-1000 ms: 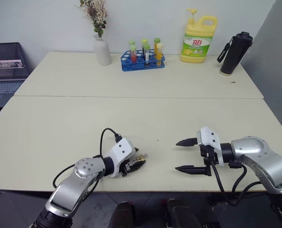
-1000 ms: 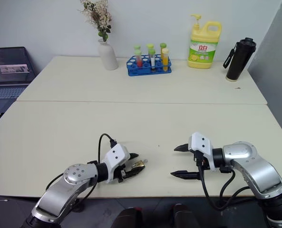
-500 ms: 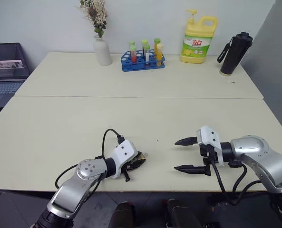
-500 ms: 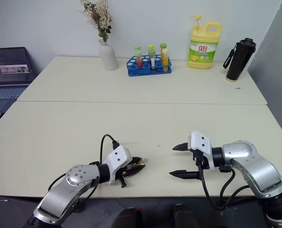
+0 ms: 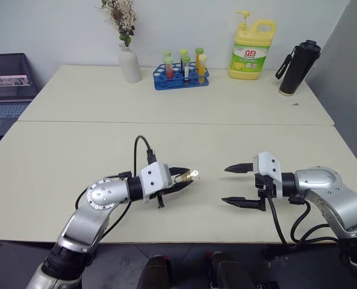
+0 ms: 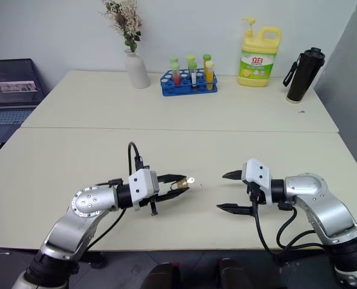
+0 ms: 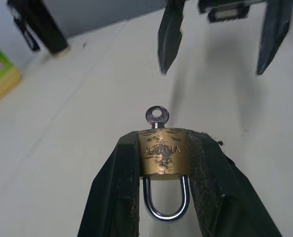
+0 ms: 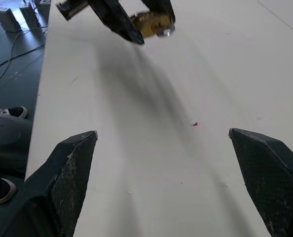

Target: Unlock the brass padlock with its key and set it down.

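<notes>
Brass padlock (image 7: 163, 150): one small gold-coloured block, scuffed on its face, with a thin silver U-shaped shackle closed into its body.
Key (image 7: 156, 117): one tiny silvery key, seated in the padlock's end opposite the shackle, its round ring head sticking out.
Where the padlock is: held in the air above the near table, between the two arms, the key end pointing toward the right gripper.
Left gripper (image 5: 185, 179): its two black fingers (image 7: 119, 187) are clamped on the padlock's sides, one on each.
Right gripper (image 5: 232, 185): its two fingers are spread wide apart with nothing between them, facing the padlock across a gap.
Tables (image 5: 166, 102): two pale tables, pushed together edge to edge.
Far table items: one white vase (image 5: 129, 64) of dried flowers, one blue rack (image 5: 181, 77) of coloured tubes, one yellow detergent jug (image 5: 251, 50), one black bottle (image 5: 298, 67).
Laptop (image 5: 8, 86): one, open, off to the left.
</notes>
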Robot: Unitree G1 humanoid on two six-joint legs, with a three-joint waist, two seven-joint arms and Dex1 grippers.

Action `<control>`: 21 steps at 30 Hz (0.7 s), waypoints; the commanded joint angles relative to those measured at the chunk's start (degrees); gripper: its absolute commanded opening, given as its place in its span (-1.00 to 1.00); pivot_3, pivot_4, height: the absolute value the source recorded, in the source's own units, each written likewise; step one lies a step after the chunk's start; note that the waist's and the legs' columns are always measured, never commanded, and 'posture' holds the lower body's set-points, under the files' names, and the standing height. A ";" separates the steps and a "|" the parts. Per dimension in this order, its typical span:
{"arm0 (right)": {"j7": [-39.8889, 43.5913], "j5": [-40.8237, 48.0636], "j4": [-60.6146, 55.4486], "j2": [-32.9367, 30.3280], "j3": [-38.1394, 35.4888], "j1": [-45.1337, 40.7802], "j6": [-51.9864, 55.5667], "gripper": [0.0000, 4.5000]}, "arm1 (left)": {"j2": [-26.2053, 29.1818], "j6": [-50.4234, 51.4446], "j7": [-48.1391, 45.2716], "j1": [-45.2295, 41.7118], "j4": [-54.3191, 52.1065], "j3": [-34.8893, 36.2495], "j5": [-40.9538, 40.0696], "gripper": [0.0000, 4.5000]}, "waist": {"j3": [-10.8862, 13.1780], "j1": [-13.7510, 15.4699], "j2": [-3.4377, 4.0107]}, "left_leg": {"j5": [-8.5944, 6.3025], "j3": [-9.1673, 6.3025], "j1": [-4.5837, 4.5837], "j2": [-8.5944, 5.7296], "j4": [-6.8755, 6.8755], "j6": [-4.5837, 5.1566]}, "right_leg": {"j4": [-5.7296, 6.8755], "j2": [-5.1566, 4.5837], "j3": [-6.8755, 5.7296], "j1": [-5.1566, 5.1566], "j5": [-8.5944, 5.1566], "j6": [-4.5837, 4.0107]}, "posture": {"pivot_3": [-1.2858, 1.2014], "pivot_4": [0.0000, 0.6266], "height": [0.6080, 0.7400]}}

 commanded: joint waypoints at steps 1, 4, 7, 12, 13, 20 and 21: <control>-2.23 0.30 0.25 0.71 -3.66 1.30 -1.50 1.00 | -0.04 -13.40 -1.20 -5.71 4.84 -1.65 5.18 -0.56 | 0.00 0.01 0.00 | 0.00 0.02 -0.01 0.00 0.00 0.00 | 0.00 0.02 0.01 0.00 0.00 0.00 | 0.03 -0.52 1.00; -3.54 2.94 -0.54 0.94 -5.43 2.10 3.14 1.00 | -0.05 -26.23 0.26 -9.57 10.34 -2.91 10.75 -0.56 | 0.00 0.12 0.00 | 0.00 0.07 -0.03 -0.04 0.00 0.00 | -0.01 0.09 0.00 0.00 0.01 0.00 | 0.03 -0.52 1.00; -5.62 8.42 -3.14 2.26 -8.13 2.84 9.38 1.00 | -0.40 -39.24 4.42 -11.95 15.81 -3.19 16.73 -0.56 | 0.00 -0.06 0.00 | 0.00 0.04 -0.02 0.00 -0.01 0.00 | -0.01 0.07 0.08 0.00 0.02 -0.03 | 0.03 -0.52 1.00; -11.22 16.28 -7.03 6.69 -10.65 2.01 17.16 1.00 | -1.48 -51.56 11.98 -13.28 20.86 -2.47 23.39 -0.56 | 0.00 -0.08 0.00 | 0.00 0.01 -0.02 0.08 -0.01 0.00 | 0.01 -0.03 0.04 0.00 0.02 -0.03 | 0.03 -0.52 1.00; -12.36 17.98 -7.15 7.90 -10.90 0.60 18.87 1.00 | -1.33 -52.84 13.07 -13.02 21.29 -2.34 24.20 -0.56 | 0.00 -0.10 0.00 | 0.00 0.00 -0.01 0.08 -0.01 0.00 | 0.02 -0.03 0.04 0.00 0.02 -0.02 | 0.03 -0.52 1.00; -15.21 24.19 -6.56 10.49 -10.22 -5.05 25.34 1.00 | -0.64 -54.99 18.16 -12.60 21.41 -1.56 27.38 -0.56 | 0.00 -0.12 0.00 | 0.00 0.02 -0.03 0.07 0.00 0.00 | 0.02 -0.04 0.02 0.00 0.04 0.03 | 0.03 -0.52 1.00; -15.07 24.47 -6.44 10.52 -9.94 -5.66 25.70 1.00 | -0.47 -54.50 18.66 -12.47 21.21 -1.49 27.92 -0.56 | 0.00 -0.12 0.00 | 0.00 0.02 -0.04 0.07 0.00 0.00 | 0.01 -0.04 0.00 0.00 0.04 0.03 | 0.03 -0.52 1.00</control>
